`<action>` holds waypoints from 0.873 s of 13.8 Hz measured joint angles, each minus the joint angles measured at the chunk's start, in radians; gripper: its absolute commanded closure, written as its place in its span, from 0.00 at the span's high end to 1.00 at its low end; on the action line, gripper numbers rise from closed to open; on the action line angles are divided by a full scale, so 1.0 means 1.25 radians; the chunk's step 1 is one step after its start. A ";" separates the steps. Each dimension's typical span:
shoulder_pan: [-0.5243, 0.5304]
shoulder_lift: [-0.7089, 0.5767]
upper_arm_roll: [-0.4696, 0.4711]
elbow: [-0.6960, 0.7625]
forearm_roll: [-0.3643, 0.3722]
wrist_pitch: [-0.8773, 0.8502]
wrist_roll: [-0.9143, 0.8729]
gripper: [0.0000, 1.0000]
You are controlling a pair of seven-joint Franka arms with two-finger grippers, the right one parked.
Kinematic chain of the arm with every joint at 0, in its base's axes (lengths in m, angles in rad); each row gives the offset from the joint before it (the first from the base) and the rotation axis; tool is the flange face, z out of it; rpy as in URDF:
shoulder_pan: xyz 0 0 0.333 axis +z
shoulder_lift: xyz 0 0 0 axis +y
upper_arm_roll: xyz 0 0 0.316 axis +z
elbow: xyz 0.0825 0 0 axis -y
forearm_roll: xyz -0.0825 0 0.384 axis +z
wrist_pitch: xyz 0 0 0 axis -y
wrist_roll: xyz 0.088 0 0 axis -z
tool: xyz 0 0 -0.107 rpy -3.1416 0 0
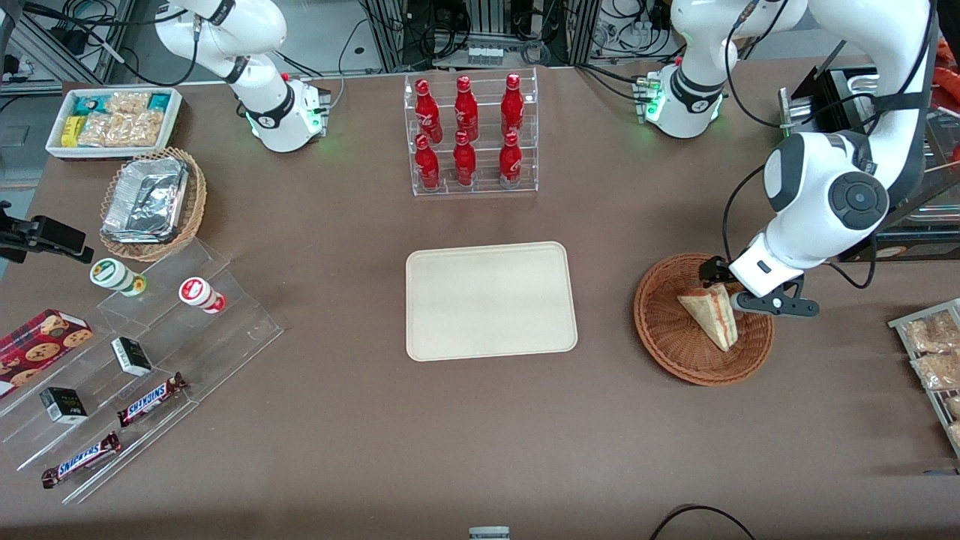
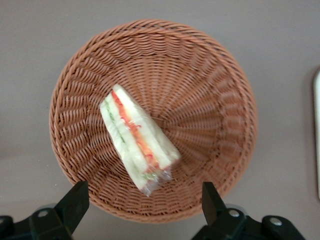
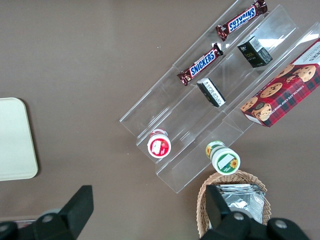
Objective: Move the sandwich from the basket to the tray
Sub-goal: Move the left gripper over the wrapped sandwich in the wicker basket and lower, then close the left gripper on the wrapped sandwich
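Even, bright overhead light; soft shadows under the basket [image 1: 703, 321]; the end effector [image 2: 145, 200] is slightly blurred close up.

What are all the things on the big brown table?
sandwich: 1, pale with red and green filling, in the basket
basket: 1, reddish-brown, toward the working arm's end
tray: 1, cream, mid-table
bottles: 6, red, in a clear rack
foil containers: silver stack, in a lighter basket
Snickers bars: 2, brown, on clear steps
cookie box: 1, red
gripper: black, fingers open, above the basket
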 measured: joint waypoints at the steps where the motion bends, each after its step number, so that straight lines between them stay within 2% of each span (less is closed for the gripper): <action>1: 0.003 0.004 0.006 -0.015 0.000 0.029 -0.025 1.00; 3: 0.005 0.018 0.011 -0.030 -0.001 0.056 -0.138 1.00; 8: -0.002 0.064 -0.001 -0.031 0.000 0.122 -0.535 1.00; 12: -0.009 0.089 -0.002 -0.031 0.000 0.129 -0.614 1.00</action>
